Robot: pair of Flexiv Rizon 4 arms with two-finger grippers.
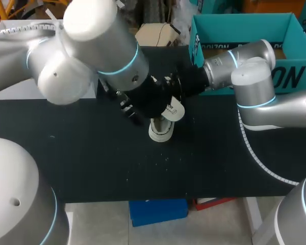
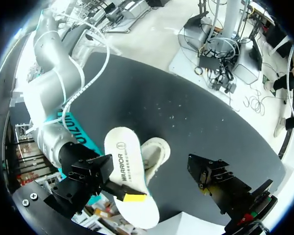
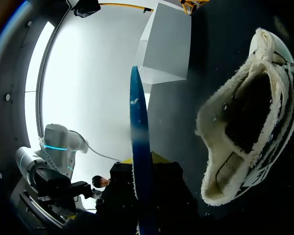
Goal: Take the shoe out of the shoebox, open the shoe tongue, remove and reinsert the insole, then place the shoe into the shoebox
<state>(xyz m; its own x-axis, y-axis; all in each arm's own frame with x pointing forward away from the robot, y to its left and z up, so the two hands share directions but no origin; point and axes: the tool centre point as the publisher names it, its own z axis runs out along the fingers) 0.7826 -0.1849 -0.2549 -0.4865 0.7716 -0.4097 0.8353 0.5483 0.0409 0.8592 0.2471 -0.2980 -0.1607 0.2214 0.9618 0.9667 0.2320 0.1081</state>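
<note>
We see the right gripper [image 3: 146, 164] clamped on the insole [image 2: 125, 171] beside the shoe [image 1: 160, 128] on the table [image 1: 92, 153]. Left gripper [image 1: 127, 109] state: open.

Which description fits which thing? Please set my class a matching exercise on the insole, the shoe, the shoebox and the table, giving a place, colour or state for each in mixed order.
Things:
1. insole
2. shoe
3. shoebox
4. table

Descriptions:
A. teal, open at the top
B. black surface
C. held between the jaws of the right gripper
D. fleece-lined, outside the shoebox

Pairs: 1-C, 2-D, 3-A, 4-B
</note>
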